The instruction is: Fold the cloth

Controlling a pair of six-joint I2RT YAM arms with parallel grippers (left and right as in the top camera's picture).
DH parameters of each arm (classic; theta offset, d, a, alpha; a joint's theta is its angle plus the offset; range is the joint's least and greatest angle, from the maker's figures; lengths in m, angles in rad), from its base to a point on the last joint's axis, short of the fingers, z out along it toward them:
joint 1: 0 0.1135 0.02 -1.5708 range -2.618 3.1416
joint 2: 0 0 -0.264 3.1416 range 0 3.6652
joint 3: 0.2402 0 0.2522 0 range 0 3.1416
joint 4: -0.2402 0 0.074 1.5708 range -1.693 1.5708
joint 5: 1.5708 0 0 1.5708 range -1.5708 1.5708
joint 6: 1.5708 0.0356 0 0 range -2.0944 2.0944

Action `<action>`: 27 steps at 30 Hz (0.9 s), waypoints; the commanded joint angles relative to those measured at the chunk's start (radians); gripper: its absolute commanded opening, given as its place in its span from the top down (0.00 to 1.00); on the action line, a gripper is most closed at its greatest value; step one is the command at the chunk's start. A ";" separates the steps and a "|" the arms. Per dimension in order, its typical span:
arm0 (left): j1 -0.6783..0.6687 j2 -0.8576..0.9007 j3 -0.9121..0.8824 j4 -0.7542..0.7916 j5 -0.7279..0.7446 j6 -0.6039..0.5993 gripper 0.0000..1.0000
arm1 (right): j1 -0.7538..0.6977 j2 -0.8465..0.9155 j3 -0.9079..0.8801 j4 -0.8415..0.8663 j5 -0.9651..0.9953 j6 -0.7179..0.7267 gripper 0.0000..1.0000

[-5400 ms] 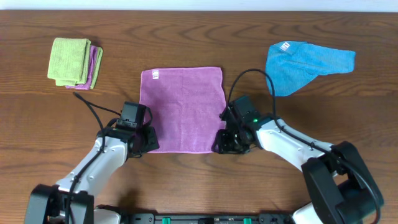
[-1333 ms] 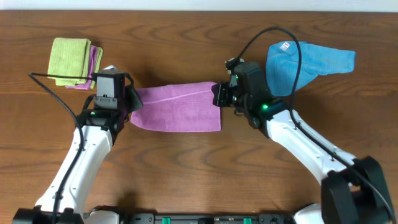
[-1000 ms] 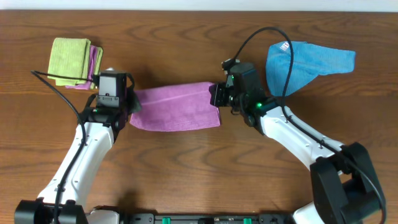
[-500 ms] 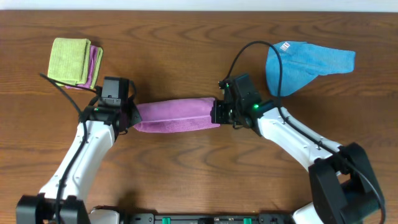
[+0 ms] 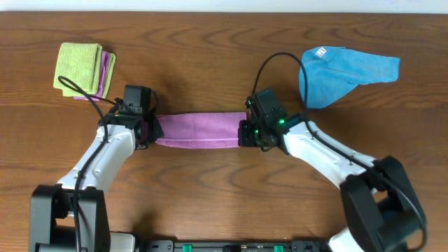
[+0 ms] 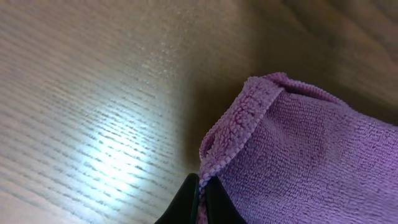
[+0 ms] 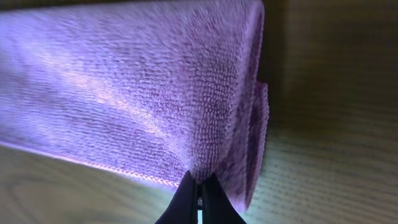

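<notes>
I see the mauve cloth (image 5: 201, 130) as a narrow folded band stretched between my pincers. The left pincer (image 5: 149, 130) is clamped on its left end and the right pincer (image 5: 244, 133) on its right end. Half a second back the band looked thicker and lay slightly farther from me. On the brown wooden surface (image 5: 210, 189), a folded lime-green cloth (image 5: 77, 68) lies far left and a blue cloth (image 5: 343, 72) far right.

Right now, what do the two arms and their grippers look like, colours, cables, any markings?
Both the left arm and right arm have white shells with black joints. The left gripper and right gripper are black with thin dark fingertips. A black cable loops above each wrist. A green light glows near the right wrist. No markings are legible.
</notes>
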 commanded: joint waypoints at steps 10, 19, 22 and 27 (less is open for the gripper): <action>0.006 -0.001 0.010 0.019 0.029 0.129 0.13 | -0.006 0.034 0.010 -0.003 0.046 -0.003 0.28; 0.006 -0.142 0.017 -0.028 0.061 0.171 0.24 | -0.061 -0.184 0.012 -0.043 0.043 -0.004 0.18; 0.006 -0.207 0.017 -0.031 0.113 0.171 0.50 | -0.063 -0.264 0.012 -0.061 0.043 -0.007 0.23; 0.002 -0.240 0.016 -0.021 0.199 0.170 0.94 | -0.063 -0.345 0.012 -0.063 0.044 -0.014 0.99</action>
